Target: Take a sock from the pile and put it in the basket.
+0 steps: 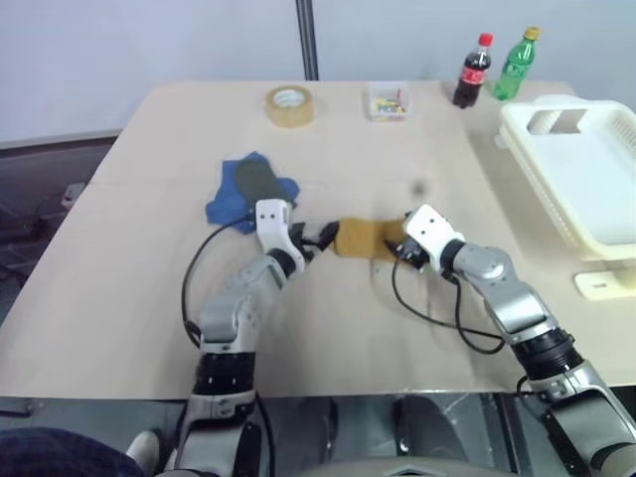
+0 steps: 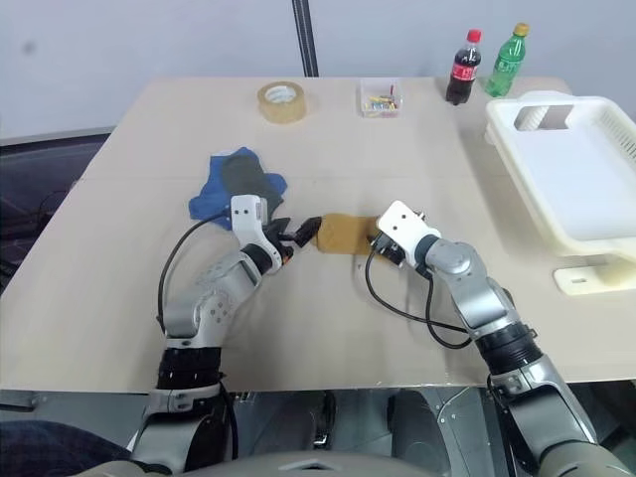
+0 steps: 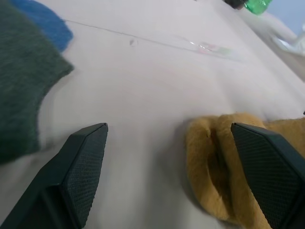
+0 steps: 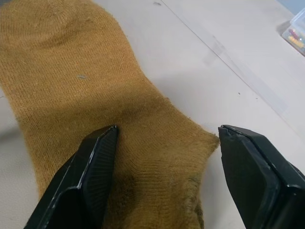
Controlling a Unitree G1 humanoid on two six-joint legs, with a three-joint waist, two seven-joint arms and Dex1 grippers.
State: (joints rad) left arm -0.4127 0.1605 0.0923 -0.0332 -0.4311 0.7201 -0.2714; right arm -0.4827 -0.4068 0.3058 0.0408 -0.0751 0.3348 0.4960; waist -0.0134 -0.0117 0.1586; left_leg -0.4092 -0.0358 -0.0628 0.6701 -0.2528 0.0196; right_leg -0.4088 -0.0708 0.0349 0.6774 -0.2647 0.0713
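Observation:
A mustard yellow sock (image 1: 363, 238) lies flat on the table between my two grippers, apart from the pile (image 1: 250, 189) of blue and dark grey-green socks at the left. My left gripper (image 1: 320, 238) is open at the sock's left end, and in the left wrist view the left gripper (image 3: 167, 129) has the sock's folded cuff (image 3: 214, 162) beside one finger. My right gripper (image 4: 167, 129) is open too, its fingers straddling the sock's other end (image 4: 157, 157). The white basket (image 1: 542, 184) stands at the table's right edge.
At the back of the table are a tan tape roll (image 1: 289, 105), a small clear box (image 1: 388, 101), a cola bottle (image 1: 473, 72) and a green bottle (image 1: 517, 65). Black cables hang from both wrists.

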